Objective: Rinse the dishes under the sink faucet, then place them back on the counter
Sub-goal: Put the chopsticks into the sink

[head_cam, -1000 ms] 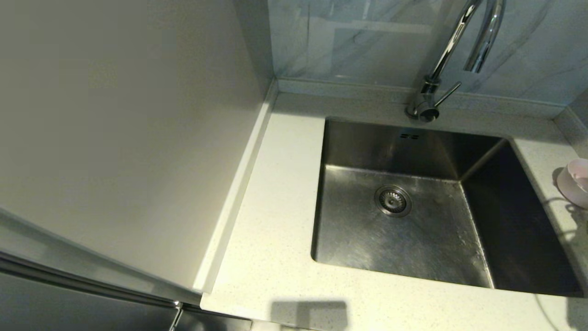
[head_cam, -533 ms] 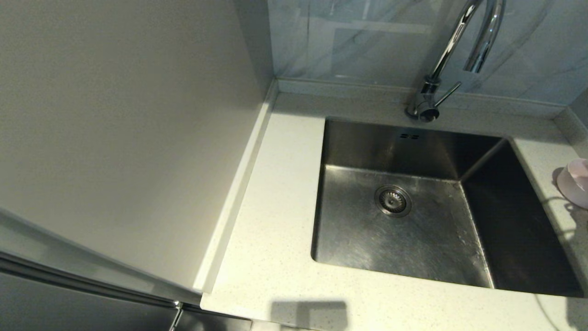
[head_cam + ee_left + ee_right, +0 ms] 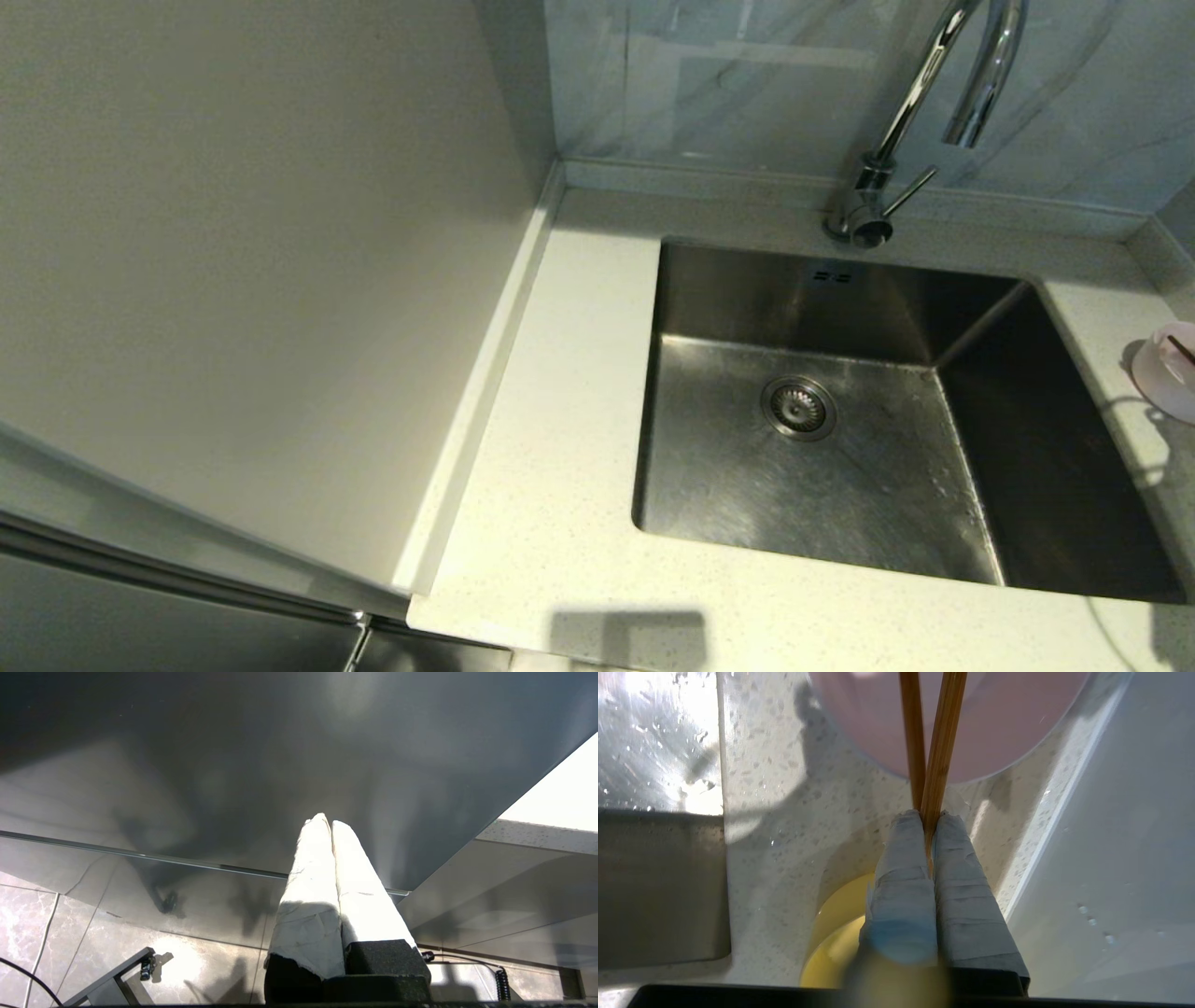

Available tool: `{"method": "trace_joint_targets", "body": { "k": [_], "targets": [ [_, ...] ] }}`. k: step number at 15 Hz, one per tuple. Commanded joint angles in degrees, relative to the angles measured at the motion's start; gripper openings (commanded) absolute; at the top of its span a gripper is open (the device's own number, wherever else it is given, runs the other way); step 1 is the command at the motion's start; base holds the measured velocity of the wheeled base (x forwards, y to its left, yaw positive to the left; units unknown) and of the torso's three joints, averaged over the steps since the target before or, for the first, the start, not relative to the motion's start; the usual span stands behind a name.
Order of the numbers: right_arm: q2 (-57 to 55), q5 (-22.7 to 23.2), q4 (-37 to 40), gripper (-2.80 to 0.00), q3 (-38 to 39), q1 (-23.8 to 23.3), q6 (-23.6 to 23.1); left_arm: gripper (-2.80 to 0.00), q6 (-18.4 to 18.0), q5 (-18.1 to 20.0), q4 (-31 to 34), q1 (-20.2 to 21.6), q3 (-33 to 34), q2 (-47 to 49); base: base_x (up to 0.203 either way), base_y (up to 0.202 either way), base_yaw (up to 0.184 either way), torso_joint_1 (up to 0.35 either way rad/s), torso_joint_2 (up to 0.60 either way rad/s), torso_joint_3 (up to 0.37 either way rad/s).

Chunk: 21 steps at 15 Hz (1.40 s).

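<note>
The left gripper hangs pressed together low at the left, the sink sits empty, and the right gripper pinches both chopsticks over the pink bowl; lifting may twist them loose.

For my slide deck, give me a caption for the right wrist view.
Right gripper shut on two chopsticks above the pink bowl on the counter.

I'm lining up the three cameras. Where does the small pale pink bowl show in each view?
Head view: small round pale pink bowl at the far right edge, on the speckled off-white counter beside the steel sink.
Left wrist view: not in it.
Right wrist view: ahead of the fingertips, under two brown wooden chopsticks.
Shared landmark: the speckled counter.
</note>
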<state>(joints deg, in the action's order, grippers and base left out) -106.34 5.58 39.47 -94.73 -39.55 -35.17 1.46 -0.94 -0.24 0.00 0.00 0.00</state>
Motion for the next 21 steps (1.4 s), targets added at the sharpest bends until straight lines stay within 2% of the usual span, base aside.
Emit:
{"method": "trace_joint_targets", "body": {
  "k": [1, 15, 18, 21],
  "targets": [
    [-0.01, 0.04, 0.22, -2.80, -1.11, 0.00, -0.04, -2.80, 0.03, -0.03, -0.02, 0.00, 0.00, -0.18, 0.000, 0.000, 0.000, 0.000, 0.00, 0.000],
    [3.07, -0.05, 0.23, -2.80, -2.49, 0.08, -0.39, -2.80, 0.03, -0.03, -0.02, 0.00, 0.00, -0.18, 0.000, 0.000, 0.000, 0.000, 0.00, 0.000],
    [8.62, 0.00, 0.33, -2.80, -0.05, 1.27, -0.50, -2.80, 0.03, -0.03, -0.02, 0.00, 0.00, -0.18, 0.000, 0.000, 0.000, 0.000, 0.00, 0.000],
    [16.23, 1.25, 0.49, -2.80, 6.80, 5.09, -1.05, -2.80, 0.03, -0.03, -0.02, 0.00, 0.00, -0.18, 0.000, 0.000, 0.000, 0.000, 0.00, 0.000]
  ]
}}
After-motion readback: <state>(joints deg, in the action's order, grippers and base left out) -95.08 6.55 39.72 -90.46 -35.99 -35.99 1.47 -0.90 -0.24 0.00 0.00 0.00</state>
